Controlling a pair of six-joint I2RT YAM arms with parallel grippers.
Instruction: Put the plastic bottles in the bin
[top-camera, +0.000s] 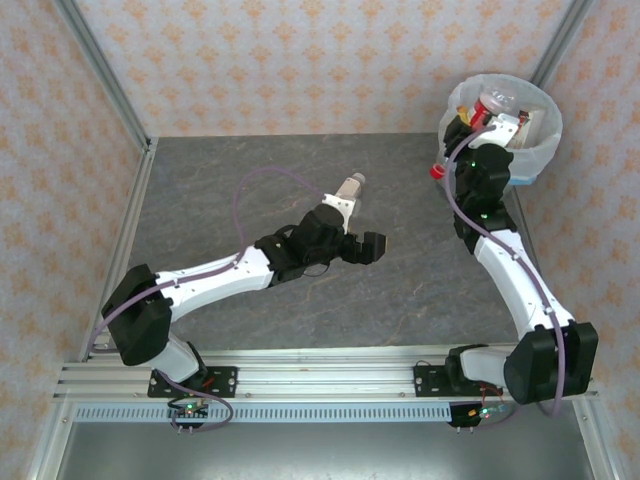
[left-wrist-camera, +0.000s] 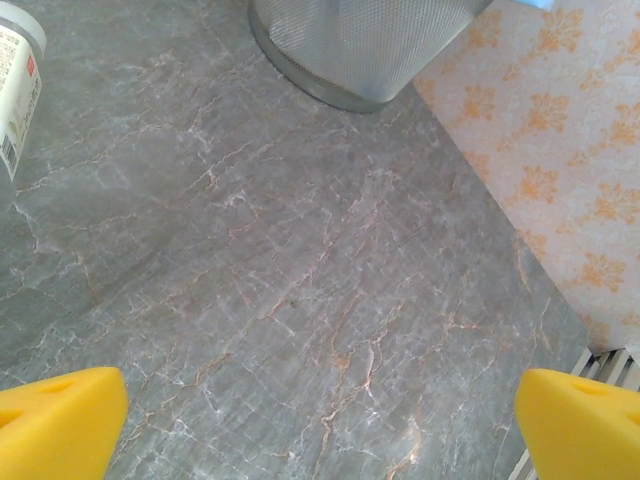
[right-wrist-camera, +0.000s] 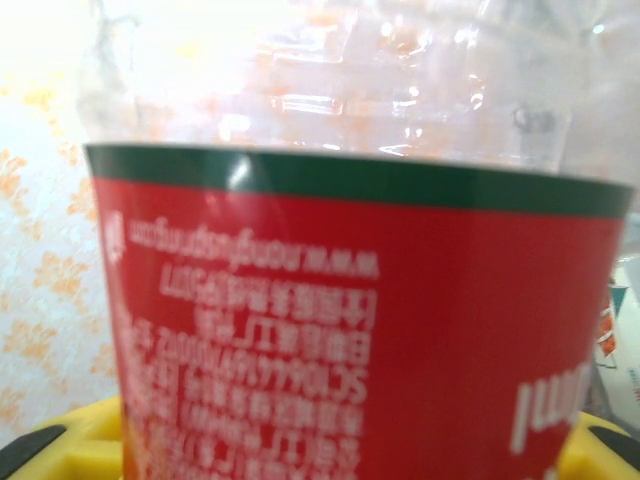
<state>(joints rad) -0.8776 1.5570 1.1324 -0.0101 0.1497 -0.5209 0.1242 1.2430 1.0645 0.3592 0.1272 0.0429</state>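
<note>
Plastic bottle (right-wrist-camera: 360, 330) with red label is sitting clenched in my right claw (top-camera: 492, 120) over the bin (top-camera: 540, 150), so I'm centring it above the opening before releasing; left claw (left-wrist-camera: 320, 430) is hanging released over the tabletop (left-wrist-camera: 300, 250).

Bright, even light overall, soft shadows on the desk (top-camera: 400, 290); the red-labelled bottle (right-wrist-camera: 370, 330) is blurry up close, glare blowing out its clear top.

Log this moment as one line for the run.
left gripper open over table | white-label bottle ungripped ahead of it | right gripper shut on red-label bottle, over bin
</note>
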